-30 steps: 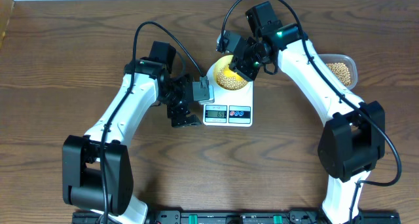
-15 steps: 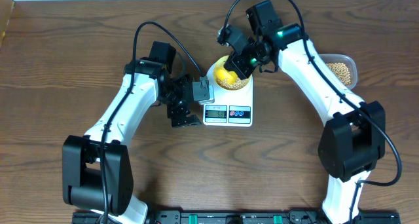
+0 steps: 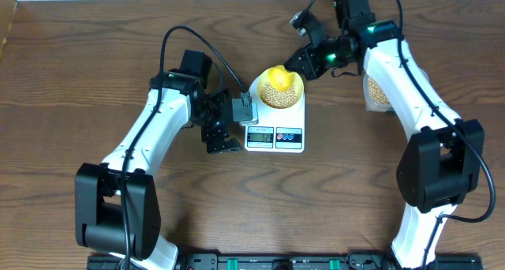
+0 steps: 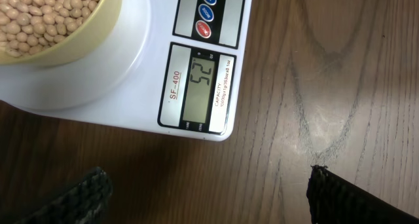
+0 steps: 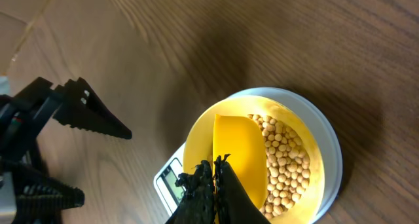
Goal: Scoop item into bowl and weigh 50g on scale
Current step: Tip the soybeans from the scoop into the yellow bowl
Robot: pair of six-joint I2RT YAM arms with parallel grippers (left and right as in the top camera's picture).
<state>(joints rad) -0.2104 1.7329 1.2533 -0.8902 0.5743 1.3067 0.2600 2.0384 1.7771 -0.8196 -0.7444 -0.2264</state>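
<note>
Right gripper [image 5: 213, 185] clamped on yellow scoop [image 5: 239, 152] handle, wrist pitched down. Left gripper [image 4: 206, 198] jaws wide apart, left of scoop.

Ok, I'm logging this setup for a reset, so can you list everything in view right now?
beans: many, tan, in the bowl; more in the tub
bowl: one, pale yellow, on the scale
scale: one, white, mid-table, display reads 52
scoop: one, yellow, over the bowl
tub: one, clear, right of the scale, partly hidden
table: one, brown wood
left gripper: black, open, beside the scale
right gripper: black, shut on the scoop
</note>
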